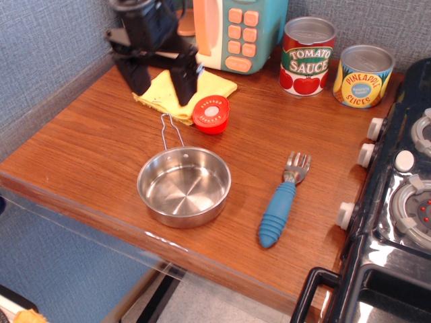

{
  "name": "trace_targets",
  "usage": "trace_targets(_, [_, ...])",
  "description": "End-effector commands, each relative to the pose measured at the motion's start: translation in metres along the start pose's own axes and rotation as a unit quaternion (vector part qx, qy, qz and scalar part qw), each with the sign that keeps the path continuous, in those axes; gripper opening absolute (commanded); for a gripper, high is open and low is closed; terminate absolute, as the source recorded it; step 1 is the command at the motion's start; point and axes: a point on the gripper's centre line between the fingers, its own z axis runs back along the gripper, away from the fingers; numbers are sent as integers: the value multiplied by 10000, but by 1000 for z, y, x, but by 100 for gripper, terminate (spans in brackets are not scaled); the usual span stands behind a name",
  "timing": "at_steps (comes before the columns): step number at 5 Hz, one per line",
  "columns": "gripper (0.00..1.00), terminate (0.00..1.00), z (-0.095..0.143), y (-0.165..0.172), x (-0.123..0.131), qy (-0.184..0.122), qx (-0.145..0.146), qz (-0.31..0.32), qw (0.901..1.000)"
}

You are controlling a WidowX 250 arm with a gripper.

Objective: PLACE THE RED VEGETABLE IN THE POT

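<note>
observation.image: gripper over yellow cloth, fingers apart, beside red vegetable, pot empty

In the upper left of the frame the black end effector hangs with its two fingers spread wide over a yellow cloth, nothing between them. Just right of it, at the cloth's lower right corner, the red toy tomato half sits on the wooden worktop, flat face up. Below it, at centre, the empty stainless-steel pan points its wire handle up toward the cloth. A blue-handled fork lies to the pan's right.
</note>
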Motion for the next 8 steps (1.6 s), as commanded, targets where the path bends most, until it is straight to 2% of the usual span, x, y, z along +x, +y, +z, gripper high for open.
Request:
trace_targets(1, [100,0,2,-14,56,-318,144,148,9993])
trace_targets(2, [100,0,-15,-15,64,-165,291,185,9993])
trace_targets(3, [100,0,-35,-19,61,113,377,128,9991])
trace_targets(5, [100,0,-60,-29,41,577,389,-5,9976])
trace_targets(6, [100,0,-68,-26,43,664,419,64,9969])
trace_targets(8, [100,0,-82,-16,65,744,520,337,9953])
